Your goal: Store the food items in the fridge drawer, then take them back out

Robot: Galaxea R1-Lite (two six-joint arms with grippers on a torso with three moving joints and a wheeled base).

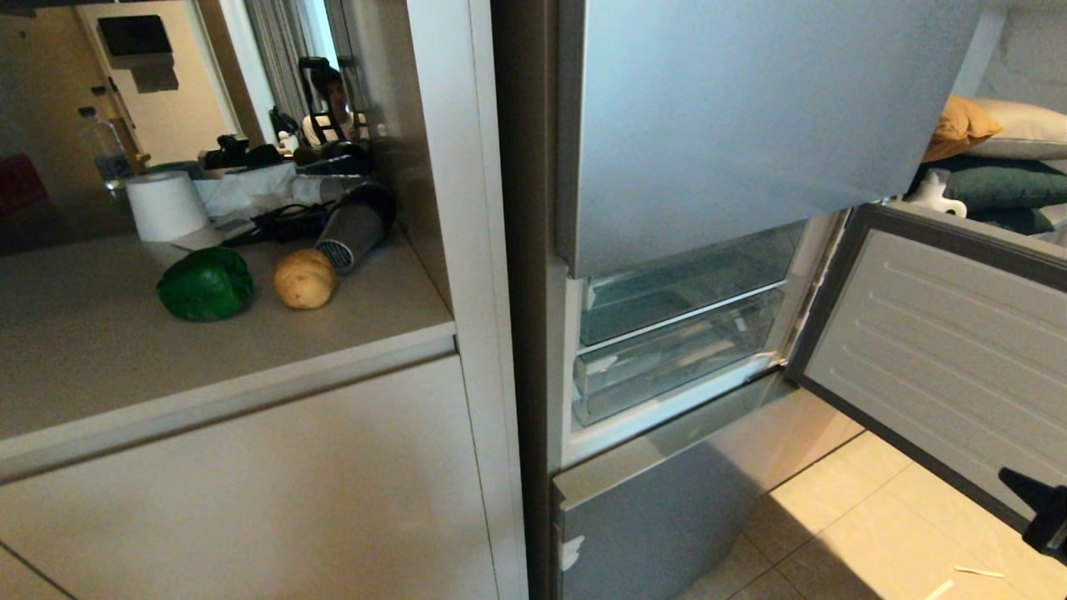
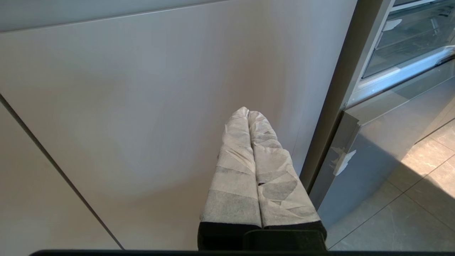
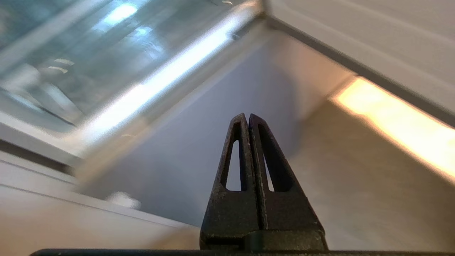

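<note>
The food items lie on the beige counter [image 1: 100,358] at the left: a dark-green bell pepper [image 1: 205,284] and, beside it, a tan potato [image 1: 305,278]. The fridge drawer [image 1: 675,367], a clear bin, sits pushed in behind the open middle door and below a flat-fronted clear drawer [image 1: 683,283]. It also shows as the clear fridge drawer [image 2: 405,49] in the left wrist view. My right gripper [image 3: 248,115] is shut and empty, low in front of the fridge's silver bottom door. My left gripper [image 2: 247,111], with white-wrapped fingers, is shut and empty before the cabinet front.
A white paper roll [image 1: 167,206] and a grey hair dryer [image 1: 354,229] lie behind the food. The open fridge door [image 1: 942,350] swings out to the right over the tiled floor [image 1: 867,533]. My right arm [image 1: 1042,508] shows at the lower right edge. A person [image 1: 333,100] is at the back.
</note>
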